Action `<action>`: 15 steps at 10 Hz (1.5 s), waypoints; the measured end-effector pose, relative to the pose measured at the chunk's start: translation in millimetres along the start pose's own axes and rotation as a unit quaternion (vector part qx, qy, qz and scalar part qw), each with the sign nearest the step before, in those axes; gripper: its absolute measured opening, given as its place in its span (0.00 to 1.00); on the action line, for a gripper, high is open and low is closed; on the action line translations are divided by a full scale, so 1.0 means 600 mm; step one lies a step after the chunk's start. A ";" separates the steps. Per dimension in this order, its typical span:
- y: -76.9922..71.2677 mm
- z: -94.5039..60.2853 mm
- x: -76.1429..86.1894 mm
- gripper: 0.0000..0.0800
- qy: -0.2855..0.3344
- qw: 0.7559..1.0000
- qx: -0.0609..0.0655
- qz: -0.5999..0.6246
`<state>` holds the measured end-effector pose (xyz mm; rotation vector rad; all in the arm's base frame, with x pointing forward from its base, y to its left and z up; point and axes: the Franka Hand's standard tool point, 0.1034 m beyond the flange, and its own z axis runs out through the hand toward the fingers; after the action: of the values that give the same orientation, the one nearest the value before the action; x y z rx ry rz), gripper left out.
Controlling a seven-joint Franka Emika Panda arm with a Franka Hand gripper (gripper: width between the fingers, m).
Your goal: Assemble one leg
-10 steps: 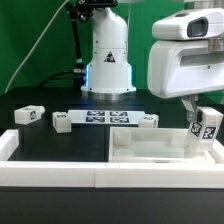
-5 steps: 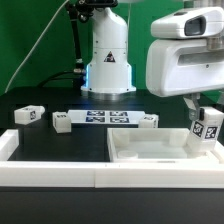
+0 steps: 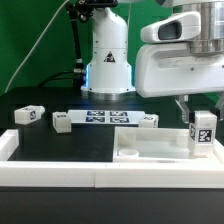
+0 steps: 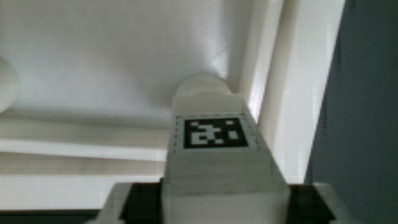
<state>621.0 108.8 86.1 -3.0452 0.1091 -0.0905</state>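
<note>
In the exterior view the pincer point(image 3: 203, 112) is clamped on the upper end of the leg point(image 3: 203, 135). The leg hangs straight below it, long axis upright, with its lower end at the corner of the rimmed white panel point(image 3: 140, 152) toward the exterior view's right. I cannot tell whether it touches the floor of the panel, which holds nothing else; the spare legs point(image 3: 30, 115) lie on the table point(image 3: 60, 140) by the marker board point(image 3: 105, 118). In the wrist view the leg runs away from the pincer toward the panel's inner corner, so I judge the coming move is to let go of the leg there.
</note>
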 end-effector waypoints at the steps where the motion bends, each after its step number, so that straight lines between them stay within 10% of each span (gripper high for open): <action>1: -0.001 0.000 0.000 0.37 0.001 0.999 0.003 0.035; 10: -0.018 0.004 -0.001 0.37 -0.007 0.876 0.015 0.483; 15: -0.015 0.004 0.000 0.78 -0.009 0.955 0.013 0.297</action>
<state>621.8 117.9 84.4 -2.8388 0.9950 -0.0185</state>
